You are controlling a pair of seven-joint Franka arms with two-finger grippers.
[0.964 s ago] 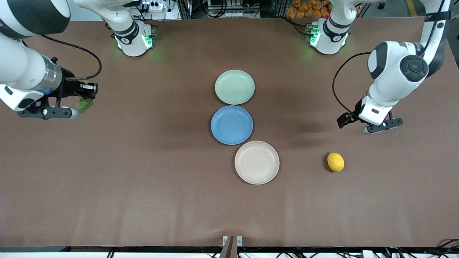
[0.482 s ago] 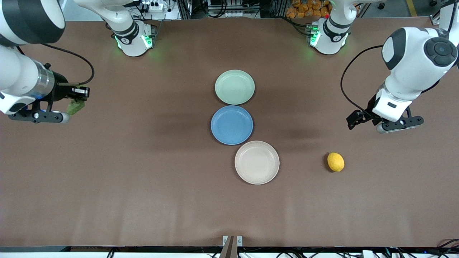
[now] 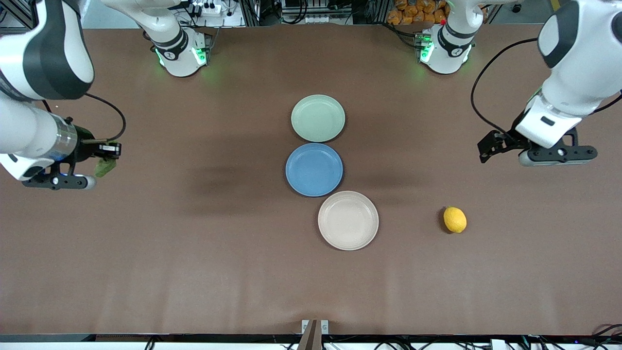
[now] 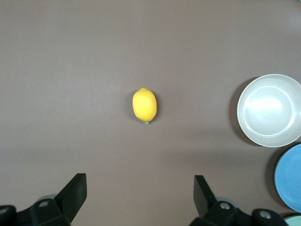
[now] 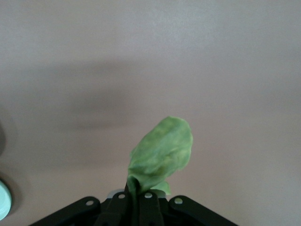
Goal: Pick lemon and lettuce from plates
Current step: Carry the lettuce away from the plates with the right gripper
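The lemon (image 3: 455,219) lies on the bare table, beside the beige plate (image 3: 348,220) toward the left arm's end; it also shows in the left wrist view (image 4: 144,105). The mint green plate (image 3: 318,118) stands empty, farther from the front camera. My left gripper (image 3: 487,147) is open and empty, up over the table at the left arm's end; its fingers (image 4: 74,193) are wide apart. My right gripper (image 3: 108,155) is shut on the lettuce (image 3: 104,166), a green leaf (image 5: 162,153), held over the table at the right arm's end.
A bright blue plate (image 3: 314,169) stands empty between the mint and beige plates. The beige plate (image 4: 269,109) and the blue plate's rim (image 4: 290,176) show in the left wrist view. The arms' bases stand along the table's back edge.
My left arm has risen and swung away from the lemon toward the table's end. My right gripper, with the lettuce, has drifted outward and a little nearer to the front camera.
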